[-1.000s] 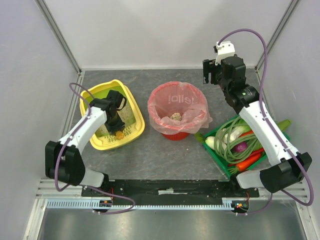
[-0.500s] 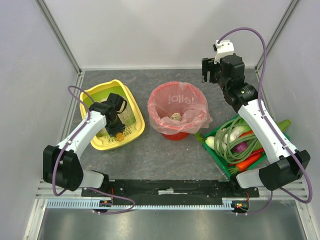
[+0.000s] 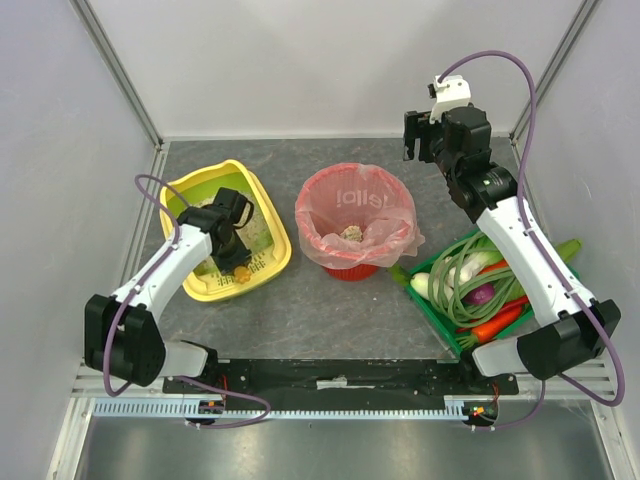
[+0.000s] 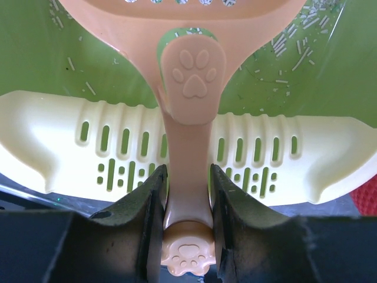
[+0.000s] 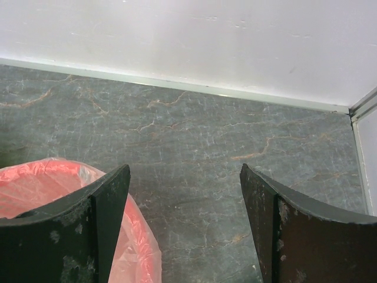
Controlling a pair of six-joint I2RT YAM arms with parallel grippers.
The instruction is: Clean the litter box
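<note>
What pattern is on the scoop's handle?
Embossed paw prints on the peach plastic scoop handle; left wrist view.

Bright, even overhead light fills the top external view. The grey table [image 3: 300,310] carries only soft, short shadows under the arms and beside the red bin [image 3: 350,270], and the pink bag [image 3: 385,228] shows a mild sheen. The yellow litter box [image 3: 205,290], near the table's left edge, is crisp and saturated.

In the left wrist view, the peach scoop handle [image 4: 187,177] is sharp and well lit. The black fingers [image 4: 138,230] drop to near-silhouette, and the pale slotted rim [image 4: 306,159] verges on overexposure.

In the right wrist view, the white wall [image 5: 188,35] beyond the table's far edge looks flat and pale. The stone veining reads sharp, while the scuffed fingers [image 5: 70,236] are dark and slightly soft.
</note>
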